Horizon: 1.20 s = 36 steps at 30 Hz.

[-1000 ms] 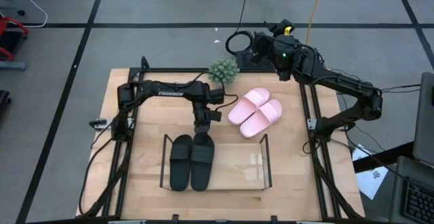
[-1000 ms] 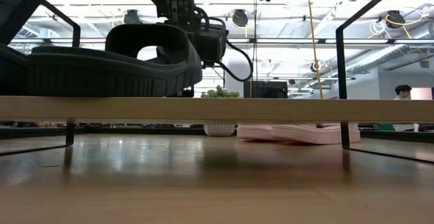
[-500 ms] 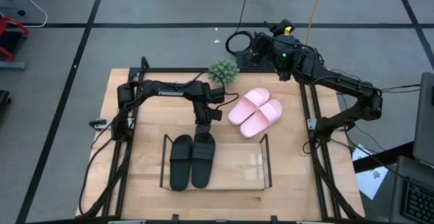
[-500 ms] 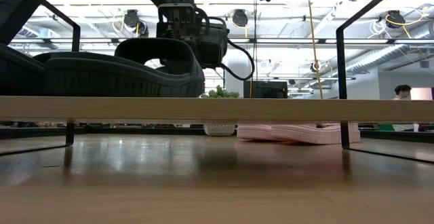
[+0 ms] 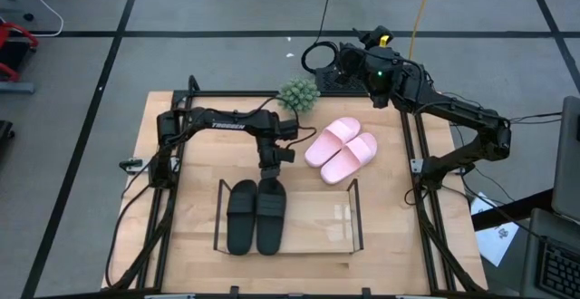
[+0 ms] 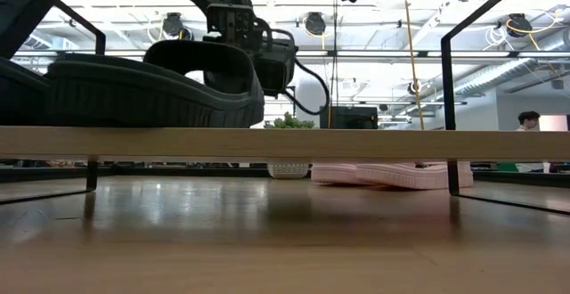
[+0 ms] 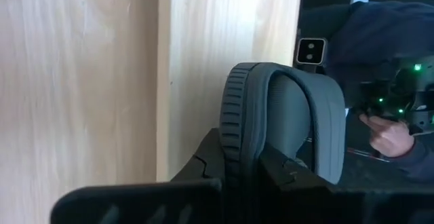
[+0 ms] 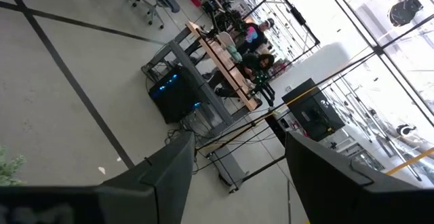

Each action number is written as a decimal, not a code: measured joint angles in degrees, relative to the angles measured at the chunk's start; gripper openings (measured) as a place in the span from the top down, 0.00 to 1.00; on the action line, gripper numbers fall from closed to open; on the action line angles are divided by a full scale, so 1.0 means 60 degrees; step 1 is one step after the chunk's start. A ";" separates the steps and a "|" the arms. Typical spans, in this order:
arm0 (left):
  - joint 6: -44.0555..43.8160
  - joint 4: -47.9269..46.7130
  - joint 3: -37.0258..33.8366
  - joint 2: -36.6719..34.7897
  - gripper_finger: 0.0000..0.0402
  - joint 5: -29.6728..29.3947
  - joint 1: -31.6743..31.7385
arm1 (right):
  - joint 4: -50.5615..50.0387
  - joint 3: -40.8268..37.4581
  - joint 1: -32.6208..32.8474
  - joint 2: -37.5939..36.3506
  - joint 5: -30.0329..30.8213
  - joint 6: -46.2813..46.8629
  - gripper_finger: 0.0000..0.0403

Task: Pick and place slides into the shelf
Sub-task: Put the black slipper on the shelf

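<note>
Fingers of the left gripper pinch the soft, light matte black rubber slide's 12 o'clock edge; right gripper's fingers spread

two black slides, two pink slides (four total)

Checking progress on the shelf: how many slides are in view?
4. Two black slides sit side by side at the shelf's left end, one left of the other, which the left tool grips. Two pink slides lie on the table behind the shelf.
</note>
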 joint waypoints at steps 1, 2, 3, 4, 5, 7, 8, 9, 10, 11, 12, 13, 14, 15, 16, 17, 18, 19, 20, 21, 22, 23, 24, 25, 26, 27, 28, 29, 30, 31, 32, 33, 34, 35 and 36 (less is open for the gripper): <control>-0.0025 -0.0004 -0.0044 0.0000 0.95 -0.0011 0.0000 | 0.0000 0.0000 0.0000 0.0000 0.0000 0.0000 0.45; -0.0032 -0.0003 -0.0067 0.0000 0.95 -0.0040 0.0000 | 0.0000 0.0000 0.0000 0.0000 0.0000 0.0000 0.45; -0.0035 0.0025 -0.0074 0.0000 0.95 -0.0082 0.0000 | 0.0000 0.0000 0.0000 0.0000 0.0000 0.0000 0.45; -0.0034 0.0052 -0.0074 0.0000 0.94 -0.0094 -0.0004 | 0.0000 0.0000 0.0000 0.0000 0.0000 0.0003 0.45; -0.0032 0.0076 -0.0074 0.0000 0.93 -0.0090 -0.0005 | 0.0000 0.0000 0.0000 0.0000 0.0000 0.0004 0.45; -0.0032 0.0105 -0.0074 0.0000 0.91 -0.0115 -0.0007 | 0.0000 0.0000 0.0000 0.0000 -0.0007 0.0004 0.45; -0.0032 0.0133 -0.0076 0.0000 0.91 -0.0160 -0.0007 | 0.0000 0.0000 0.0000 0.0000 -0.0009 0.0004 0.45; -0.0039 0.0196 -0.0078 0.0000 0.92 -0.0230 -0.0007 | 0.0000 0.0000 0.0000 0.0000 -0.0011 0.0004 0.45; -0.0068 0.0290 -0.0081 0.0000 0.92 -0.0315 -0.0009 | 0.0000 0.0000 0.0000 0.0000 -0.0011 0.0004 0.45; -0.0083 0.0401 -0.0081 0.0000 0.92 -0.0338 -0.0015 | 0.0000 0.0000 0.0000 0.0000 -0.0011 0.0004 0.45; -0.0136 0.0509 -0.0081 0.0000 0.92 -0.0337 -0.0015 | 0.0000 0.0000 0.0000 0.0000 -0.0013 0.0004 0.45; -0.0181 0.0609 -0.0081 0.0000 0.91 -0.0339 -0.0015 | 0.0000 0.0000 0.0000 0.0000 -0.0015 0.0004 0.45; -0.0189 0.0686 -0.0081 0.0000 0.90 -0.0347 -0.0015 | 0.0000 0.0000 0.0000 0.0000 -0.0015 0.0004 0.45; -0.0200 0.0714 -0.0081 0.0000 0.89 -0.0372 -0.0014 | 0.0000 0.0000 0.0000 0.0000 -0.0015 0.0004 0.45; -0.0225 0.0714 -0.0081 0.0000 0.88 -0.0385 -0.0011 | 0.0000 0.0000 0.0000 0.0000 -0.0017 0.0000 0.45; -0.0239 0.0717 -0.0081 0.0000 0.87 -0.0396 -0.0011 | 0.0000 0.0000 0.0000 0.0000 -0.0018 -0.0004 0.45; -0.0239 0.0724 -0.0081 0.0000 0.86 -0.0400 -0.0011 | 0.0000 0.0000 0.0000 0.0000 -0.0018 -0.0004 0.45; -0.0239 0.0721 -0.0081 0.0000 0.86 -0.0403 -0.0008 | 0.0000 0.0000 0.0000 0.0000 -0.0018 -0.0004 0.45; -0.0243 0.0716 -0.0081 0.0000 0.85 -0.0403 -0.0007 | 0.0000 0.0000 0.0000 0.0000 -0.0018 -0.0007 0.45; -0.0243 0.0706 -0.0081 0.0000 0.85 -0.0402 -0.0007 | 0.0000 0.0000 0.0000 0.0000 -0.0018 -0.0007 0.45; -0.0243 0.0698 -0.0081 0.0000 0.86 -0.0400 -0.0018 | 0.0000 0.0000 0.0000 0.0000 -0.0018 -0.0014 0.45; -0.0243 0.0696 -0.0081 0.0000 0.86 -0.0400 -0.0040 | 0.0000 0.0000 0.0000 0.0000 -0.0018 -0.0018 0.45; -0.0243 0.0692 -0.0081 0.0000 0.87 -0.0400 -0.0058 | 0.0001 0.0000 0.0000 0.0000 -0.0019 -0.0021 0.45; -0.0243 0.0692 -0.0081 0.0000 0.88 -0.0400 -0.0082 | 0.0000 0.0000 0.0000 0.0000 -0.0018 -0.0020 0.45; -0.0243 0.0692 -0.0081 0.0000 0.89 -0.0396 -0.0115 | 0.0001 0.0000 0.0000 0.0000 -0.0022 -0.0022 0.45; -0.0243 0.0692 -0.0081 0.0000 0.90 -0.0388 -0.0155 | 0.0000 0.0000 0.0000 0.0000 -0.0022 -0.0022 0.45; -0.0247 0.0692 -0.0081 0.0000 0.91 -0.0385 -0.0195 | 0.0000 0.0000 0.0003 0.0000 -0.0022 -0.0022 0.45; -0.0243 0.0690 -0.0081 -0.0004 0.91 -0.0371 -0.0233 | 0.0004 0.0000 0.0000 0.0000 -0.0022 -0.0022 0.45; -0.0243 0.0679 -0.0081 -0.0004 0.91 -0.0354 -0.0256 | 0.0004 0.0000 0.0000 0.0000 -0.0022 -0.0022 0.45; -0.0244 0.0672 -0.0081 -0.0004 0.91 -0.0349 -0.0280 | 0.0004 0.0000 0.0000 0.0000 -0.0022 -0.0022 0.45; -0.0237 0.0670 -0.0081 -0.0004 0.91 -0.0363 -0.0297 | 0.0004 0.0000 0.0000 0.0000 -0.0022 -0.0022 0.45; -0.0232 0.0670 -0.0081 -0.0004 0.90 -0.0399 -0.0304 | 0.0002 0.0000 0.0001 0.0000 -0.0022 -0.0022 0.45; -0.0241 0.0670 -0.0081 -0.0004 0.89 -0.0432 -0.0306 | 0.0002 0.0000 0.0002 0.0000 -0.0025 -0.0022 0.45; -0.0243 0.0669 -0.0081 -0.0004 0.88 -0.0459 -0.0304 | 0.0004 0.0000 0.0000 0.0000 -0.0023 -0.0022 0.45; -0.0250 0.0666 -0.0081 -0.0004 0.88 -0.0502 -0.0288 | 0.0004 0.0000 0.0000 0.0000 -0.0025 -0.0022 0.45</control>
